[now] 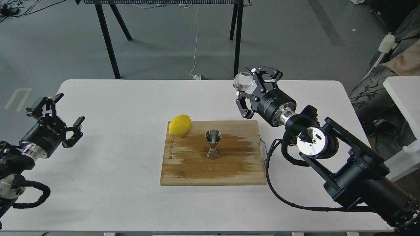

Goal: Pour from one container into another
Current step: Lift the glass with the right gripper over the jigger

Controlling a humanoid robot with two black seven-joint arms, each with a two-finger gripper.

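Note:
The clear glass cup (243, 82) is raised above the table, just beyond the right half of the cutting board, with my right gripper (246, 88) shut on it. The steel hourglass jigger (213, 144) stands upright in the middle of the wooden cutting board (183, 170), below and to the left of the cup. My left gripper (65, 110) hovers open over the table's left edge, holding nothing.
A yellow lemon (179, 125) rests on the board's far left corner. The board has a metal handle (264, 149) on its right side and a wet stain. Black table legs (108, 39) stand beyond the white table (115, 183).

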